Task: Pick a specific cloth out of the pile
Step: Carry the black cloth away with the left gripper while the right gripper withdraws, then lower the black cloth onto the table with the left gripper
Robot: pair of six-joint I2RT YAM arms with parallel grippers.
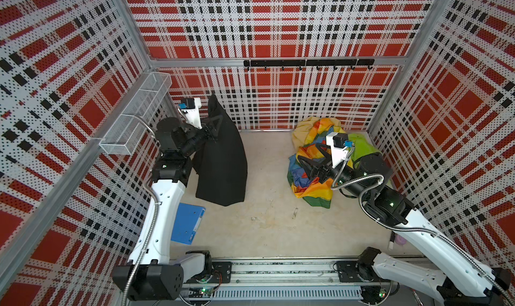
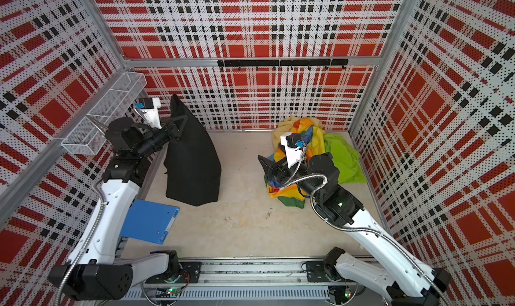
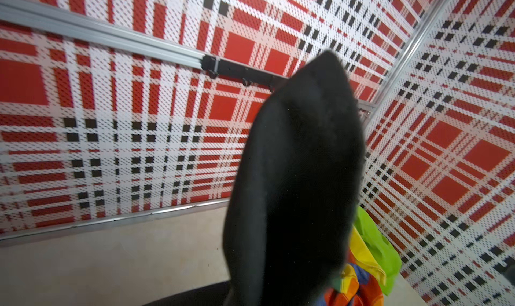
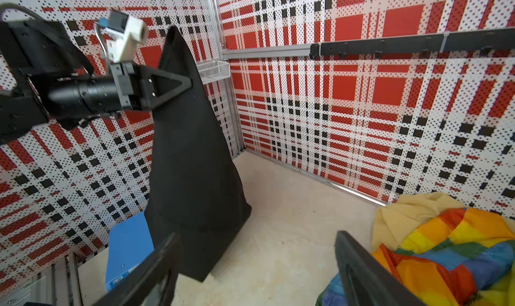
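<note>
The left gripper [image 1: 217, 122] was clenched on the cloth [image 1: 223, 162], pinching it a little below its peak. A short point of black fabric stood up above the jaws. The rest fell away in a long cone towards the worktop [image 1: 273, 221]. In the right wrist view the lower hem looked to be lying folded on the surface, so the cloth was probably only partly raised. It hung near the far left corner of the worktop, well apart from the pile [image 1: 315, 184] near the far right corner.

The separation itself looked done, and what remained was likely to lift or set the cloth down cleanly. That would call for a firm pinch, since so little fabric sat in the jaws. A straight upward pull until the hem left the surface would serve better than a sideways drag. The blue binder [image 1: 186, 223] by the left edge lay just beside the hem and could snag it.

The right gripper [image 4: 255, 235] was released, its jaws spread wide and grasping nothing. It hovered over the rainbow cloth [image 4: 446, 248]. The pale yellow cloth [image 4: 404, 215] and the lime green cloth [image 2: 342, 159] lay beyond.
</note>
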